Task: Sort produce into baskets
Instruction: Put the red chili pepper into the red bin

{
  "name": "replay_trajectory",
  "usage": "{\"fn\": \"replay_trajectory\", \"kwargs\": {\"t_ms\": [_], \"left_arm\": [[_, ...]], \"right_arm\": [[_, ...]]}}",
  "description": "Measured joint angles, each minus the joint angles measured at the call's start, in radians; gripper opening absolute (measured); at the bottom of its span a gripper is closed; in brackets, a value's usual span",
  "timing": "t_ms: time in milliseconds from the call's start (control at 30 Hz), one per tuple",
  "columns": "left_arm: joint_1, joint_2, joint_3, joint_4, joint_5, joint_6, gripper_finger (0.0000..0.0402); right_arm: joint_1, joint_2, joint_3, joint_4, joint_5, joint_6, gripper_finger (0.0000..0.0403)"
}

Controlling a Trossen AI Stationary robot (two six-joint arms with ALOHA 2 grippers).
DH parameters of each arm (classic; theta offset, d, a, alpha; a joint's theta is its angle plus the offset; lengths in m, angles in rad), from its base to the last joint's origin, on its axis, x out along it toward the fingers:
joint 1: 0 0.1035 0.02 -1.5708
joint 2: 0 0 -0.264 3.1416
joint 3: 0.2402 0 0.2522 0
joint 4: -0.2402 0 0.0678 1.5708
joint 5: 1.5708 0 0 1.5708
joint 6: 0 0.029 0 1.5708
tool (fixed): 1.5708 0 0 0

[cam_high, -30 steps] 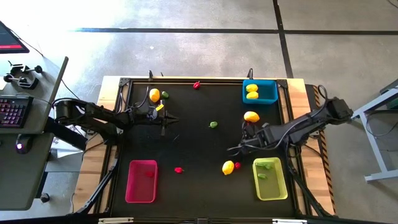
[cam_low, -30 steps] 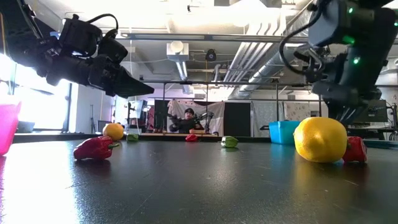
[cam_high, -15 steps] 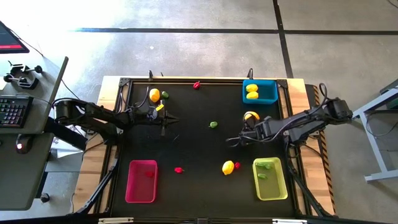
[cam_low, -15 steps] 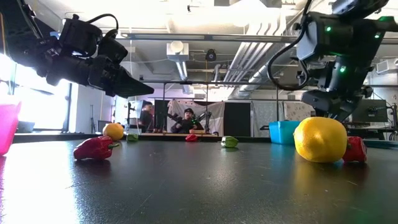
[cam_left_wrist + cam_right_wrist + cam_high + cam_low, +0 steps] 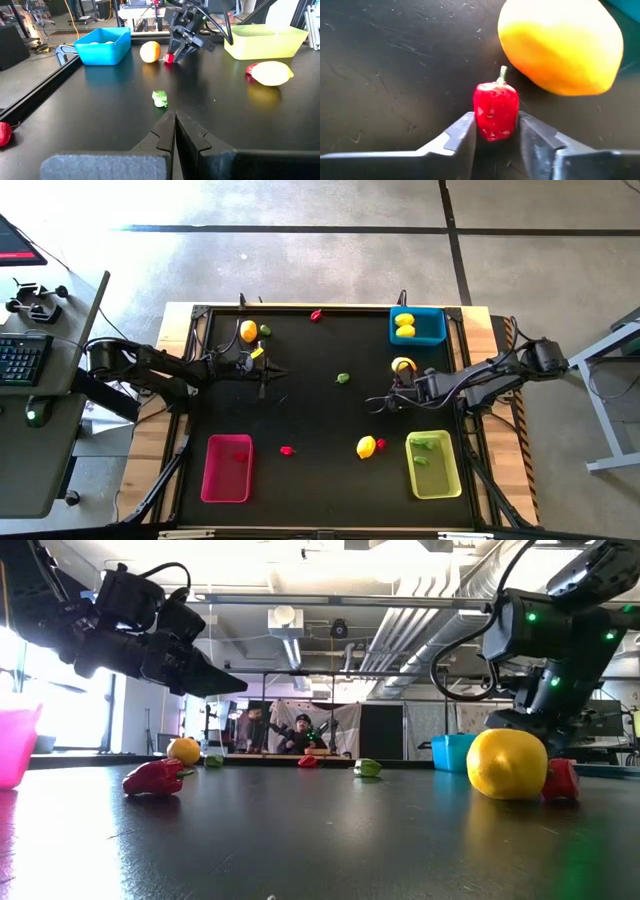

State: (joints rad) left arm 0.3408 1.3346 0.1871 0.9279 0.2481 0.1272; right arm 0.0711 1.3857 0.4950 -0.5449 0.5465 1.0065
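Observation:
My right gripper (image 5: 399, 381) is at the right of the table, shut on a small red pepper-like piece (image 5: 495, 111) just on the near side of a yellow lemon (image 5: 403, 364). Both also show in the left wrist view, piece (image 5: 169, 58) and lemon (image 5: 150, 51). My left gripper (image 5: 278, 371) hangs shut and empty over the table's left half. The blue basket (image 5: 443, 328) holds two lemons. The yellow-green basket (image 5: 440, 480) holds green bits. The pink basket (image 5: 222, 480) holds a red bit. My right gripper pinches the red piece by its two sides (image 5: 479, 120) between its two fingers. The fingers (image 5: 176, 49) slant down from the table's right. The piece's stem (image 5: 503, 72) points toward the lemon. Its lower end (image 5: 168, 62) is at table height; whether it is lifted I cannot tell.
Loose on the black table: a lemon (image 5: 248, 332) and green bit (image 5: 265, 332) at far left, a red bit (image 5: 316, 315) at the far edge, a green bit (image 5: 343, 379) mid-table, a red bit (image 5: 287, 451), and a lemon (image 5: 367, 447) with a red bit (image 5: 381, 444).
My right gripper has moved toward the table's far edge, away from the near lemon and up to the lemon by the blue basket.

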Motion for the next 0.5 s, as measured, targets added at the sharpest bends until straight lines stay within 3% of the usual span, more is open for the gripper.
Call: {"fn": "replay_trajectory", "kwargs": {"t_ms": [233,500], "left_arm": [[0.000,0.000,0.000,0.000,0.000,-0.002,0.0000],[-0.006,0.000,0.000,0.005,0.019,0.008,0.0000]], "right_arm": [[0.001,-0.003,0.011,-0.002,0.011,-0.060,0.0018],[0.055,-0.023,0.140,0.075,-0.057,-0.185,0.0018]]}}
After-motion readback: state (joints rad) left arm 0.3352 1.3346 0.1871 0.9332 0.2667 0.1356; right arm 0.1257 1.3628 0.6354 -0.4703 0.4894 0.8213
